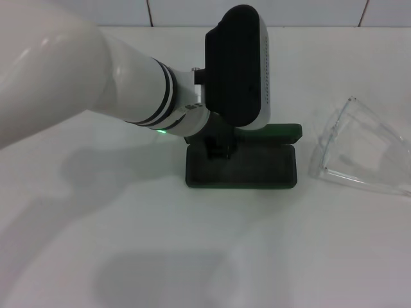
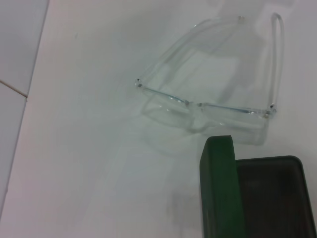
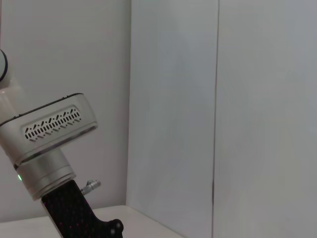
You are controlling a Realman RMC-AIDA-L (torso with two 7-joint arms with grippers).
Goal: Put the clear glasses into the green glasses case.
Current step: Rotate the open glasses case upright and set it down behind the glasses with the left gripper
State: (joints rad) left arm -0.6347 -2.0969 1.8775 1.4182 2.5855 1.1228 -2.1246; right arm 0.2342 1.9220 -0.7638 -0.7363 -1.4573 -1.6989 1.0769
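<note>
The green glasses case (image 1: 257,168) lies open in the middle of the white table, dark lining up, its green lid (image 1: 286,131) standing behind. My left gripper (image 1: 221,149) hangs over the case's left half, mostly hidden by its own black and white wrist. The clear glasses (image 1: 359,151) rest on the table to the right of the case, arms unfolded, apart from it. In the left wrist view the clear glasses (image 2: 213,94) lie just beyond the case (image 2: 270,198), whose green lid edge (image 2: 218,193) shows. My right gripper is out of view.
A tiled wall (image 1: 192,11) runs along the table's far edge. The right wrist view shows only a white wall corner (image 3: 218,99) and my left arm's wrist (image 3: 44,144). Bare white table (image 1: 192,256) lies in front of the case.
</note>
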